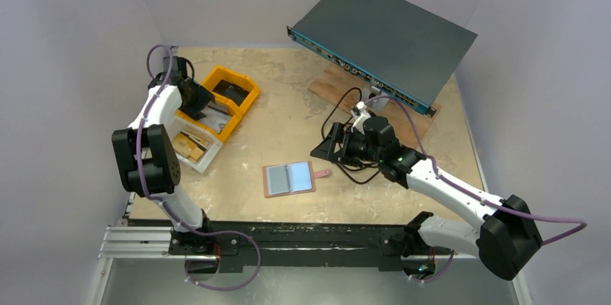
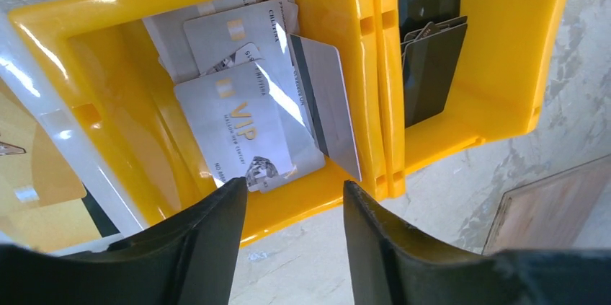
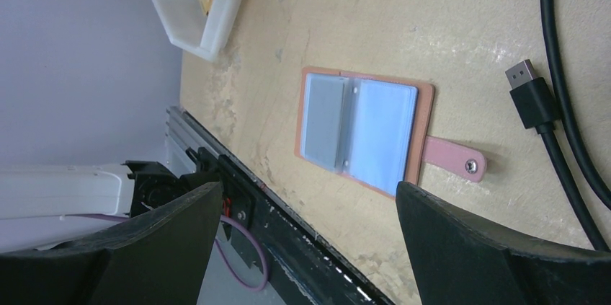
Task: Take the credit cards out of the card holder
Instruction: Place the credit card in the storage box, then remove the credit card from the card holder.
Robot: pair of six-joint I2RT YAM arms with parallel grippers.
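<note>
At the near edge of the table (image 1: 284, 114), just beyond the arms' bases, we found the card holder (image 1: 288, 179) lying open and flat, pale blue-grey inside upward, its strap and snap stud (image 3: 470, 166) pointing toward the right arm. We judged it was laid open this way so that both inner panels were exposed to a reach from above. We counted one holder with two panels. We could not tell whether any card remained in them.

Just beyond the holder, the right pincer (image 3: 306, 200) hung low with its jaws spread wide and holding nothing, facing the holder. Beside it lay one black cable (image 3: 558, 146) with a loose plug.

Further back on the left, the left pincer (image 2: 292, 197) hovered over a yellow bin (image 2: 65, 38), its jaws partly apart with nothing between them. Inside the bin lay the credit cards (image 2: 248, 121), loosely heaped. We counted at least five pale ones, one of them leaning on the wall with its stripe showing. We judged the bin to be the drop-off point. A second yellow compartment alongside held dark flat items we could not identify, and one white bin (image 3: 216, 27) stood next to it.

At the far side, one grey rack unit (image 1: 389, 31) rested on a wooden board (image 1: 328, 85).
</note>
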